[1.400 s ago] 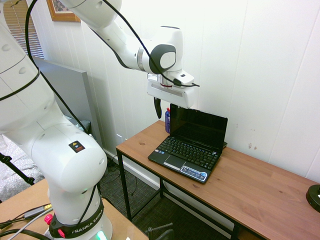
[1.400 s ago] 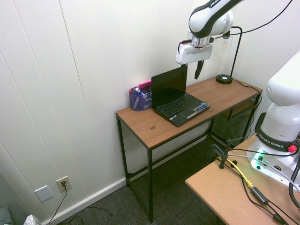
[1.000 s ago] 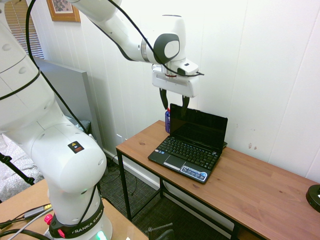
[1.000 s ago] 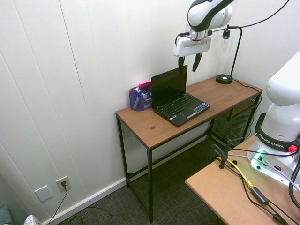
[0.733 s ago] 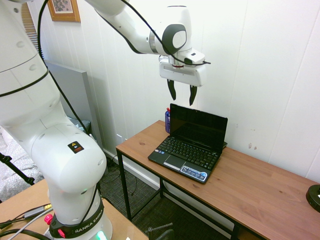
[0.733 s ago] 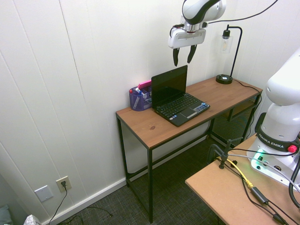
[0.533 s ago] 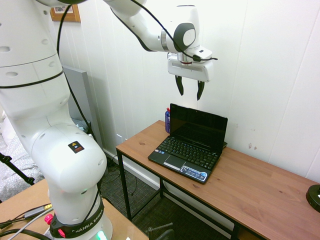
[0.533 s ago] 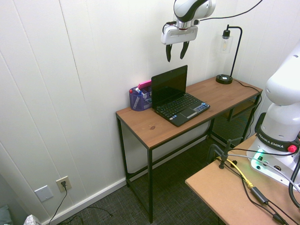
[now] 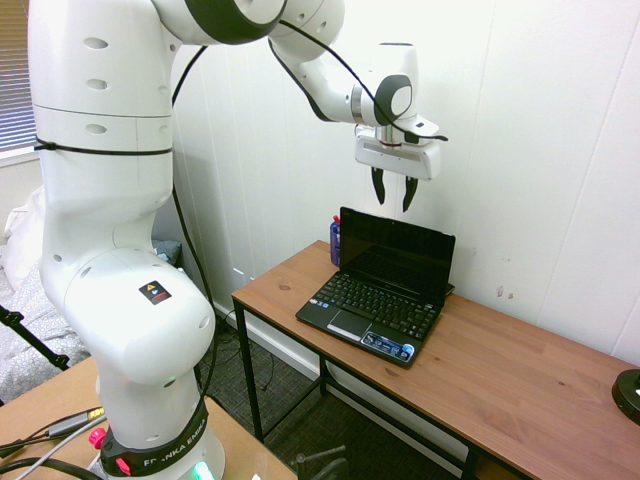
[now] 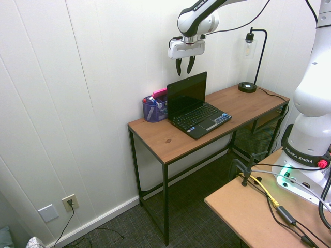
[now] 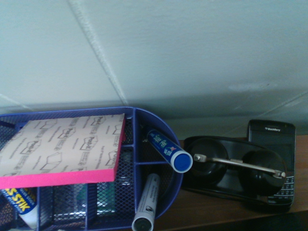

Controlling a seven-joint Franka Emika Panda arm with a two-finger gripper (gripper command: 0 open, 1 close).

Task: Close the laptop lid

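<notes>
Hanging empty over the thin black glossy-screened laptop lid (image 9: 395,250), with the claw (image 9: 393,206) parted into a clear gap and holding nothing. Touching neither the lid nor the small black netbook with sticker-marked palm rest (image 9: 375,310). Could go wrong by dropping too soon: likely to land fingertips on the lid's top edge, pressing down on the hinge instead of folding. Could also push the screen from its glossy side, forcing it further open through too little reach toward the white panelled wall (image 9: 550,150). Might knock the purple mesh organizer (image 10: 151,113) or the pink-edged sticky-note block (image 11: 62,144) on top by coming down behind the lid without enough room. Might slide the whole netbook along the brown wooden bench (image 9: 520,360) by pushing too hard or too low.

Standing open and upright below the claw, with its top edge near the fingertips but apart from them. Lying lower, past the lid and away from the wall: the keyboard half. Best to get behind the lid, then sweep gently forward and down.
</notes>
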